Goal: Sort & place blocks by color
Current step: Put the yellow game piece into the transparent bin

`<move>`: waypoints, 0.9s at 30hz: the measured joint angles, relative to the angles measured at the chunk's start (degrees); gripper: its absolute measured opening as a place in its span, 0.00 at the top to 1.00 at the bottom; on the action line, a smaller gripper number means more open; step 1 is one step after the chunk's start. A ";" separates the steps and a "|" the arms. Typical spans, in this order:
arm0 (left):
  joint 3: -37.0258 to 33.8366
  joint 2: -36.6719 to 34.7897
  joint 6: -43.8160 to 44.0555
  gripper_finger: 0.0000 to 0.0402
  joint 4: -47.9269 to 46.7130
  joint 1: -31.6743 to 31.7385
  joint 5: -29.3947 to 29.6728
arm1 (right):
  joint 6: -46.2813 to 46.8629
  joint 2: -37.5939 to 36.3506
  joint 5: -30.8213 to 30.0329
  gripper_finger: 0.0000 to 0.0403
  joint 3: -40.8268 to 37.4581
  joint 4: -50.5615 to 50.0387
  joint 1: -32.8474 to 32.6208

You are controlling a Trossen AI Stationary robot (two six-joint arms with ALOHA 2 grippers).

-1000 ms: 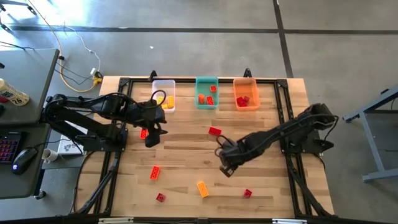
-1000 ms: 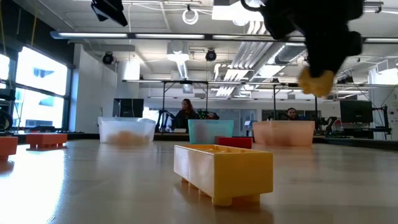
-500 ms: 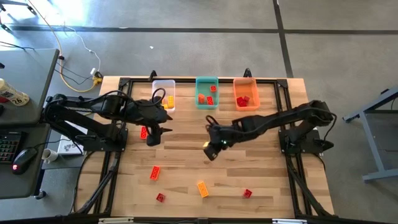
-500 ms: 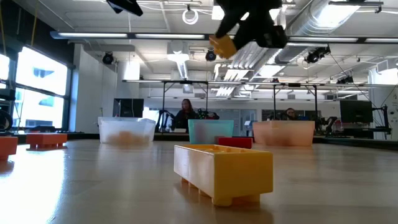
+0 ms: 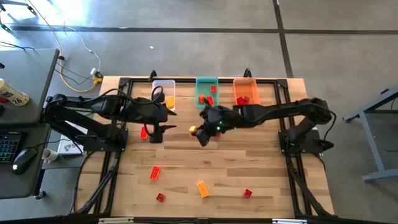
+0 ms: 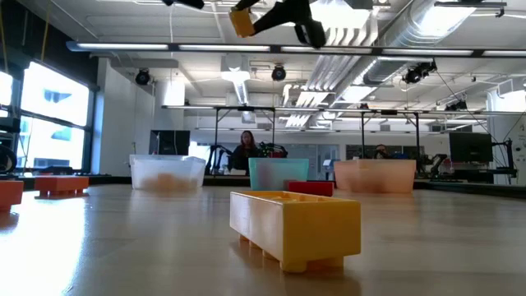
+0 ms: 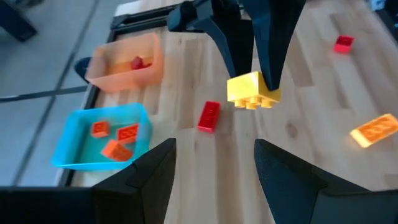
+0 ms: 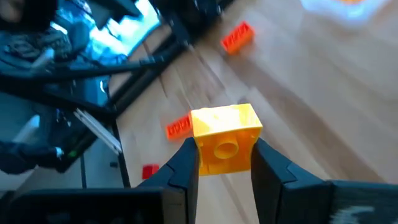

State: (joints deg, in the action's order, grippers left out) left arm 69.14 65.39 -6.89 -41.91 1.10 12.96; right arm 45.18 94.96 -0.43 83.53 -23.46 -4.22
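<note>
Gripping a yellow block (image 8: 225,138) between its fingers (image 8: 269,169), the right gripper (image 5: 200,133) hangs above the middle of the bench (image 5: 261,180), just in front of the teal bin (image 5: 206,92) — the clear bin (image 5: 164,93) and orange bin (image 5: 245,92) flank it. Opposite, the left gripper (image 5: 158,129) hovers near a red block (image 5: 144,132), fingers apart and holding nothing. Other blocks lie scattered on the near side — an orange block (image 5: 202,188) and red blocks (image 5: 247,193) among them
</note>
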 joint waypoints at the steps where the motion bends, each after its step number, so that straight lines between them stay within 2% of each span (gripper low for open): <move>1: 0.00 0.00 -0.63 0.50 0.00 0.00 0.86 | -0.50 0.00 0.02 0.80 0.33 0.52 0.47; 11: 0.02 1.49 -4.50 0.50 3.25 0.02 6.41 | -4.73 0.00 0.04 0.80 3.74 2.81 5.23; 16: 0.00 4.12 -6.39 0.50 5.28 0.03 9.17 | -5.32 0.00 2.08 0.80 4.73 3.28 7.15; 23: 0.00 8.01 -8.00 0.50 7.94 0.07 17.17 | -5.20 -0.02 5.25 0.79 4.78 3.12 8.78; 27: 0.00 9.85 -10.51 0.50 9.92 0.04 17.73 | -5.11 -0.02 5.68 0.79 4.78 2.95 9.12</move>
State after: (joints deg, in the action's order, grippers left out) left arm 69.14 75.24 -17.40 -31.99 1.15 30.69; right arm 40.07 94.94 5.25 88.31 -20.51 4.90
